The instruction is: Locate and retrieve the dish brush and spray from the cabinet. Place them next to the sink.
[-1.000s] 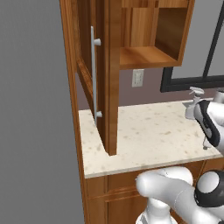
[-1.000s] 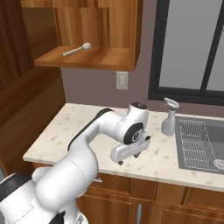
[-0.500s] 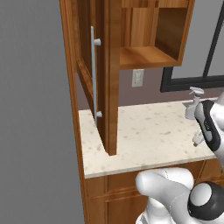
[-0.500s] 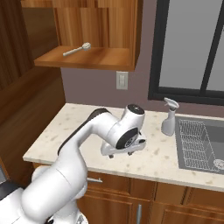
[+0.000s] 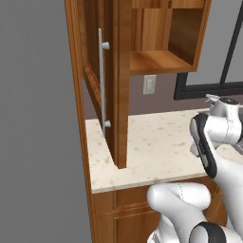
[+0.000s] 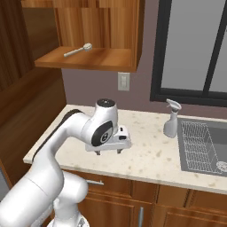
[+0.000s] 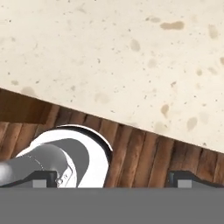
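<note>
The dish brush lies on the open shelf of the cabinet; its door with the silver bar handle stands swung open. On the counter just left of the sink the pale spray stands upright. My gripper hangs over the middle of the counter, fingers pointing down, well left of the spray and below the shelf. It is open with nothing between the fingertips. In the hand view the gripper looks down on the counter's front edge.
The beige speckled counter runs from the cabinet door to the sink, with a wire rack in the basin. A wall outlet and a dark-framed window are behind. Wooden floor shows past the counter edge.
The arm has swung the open gripper a little to the left along the counter, farther from the spray. The spray and the brush have not moved.
</note>
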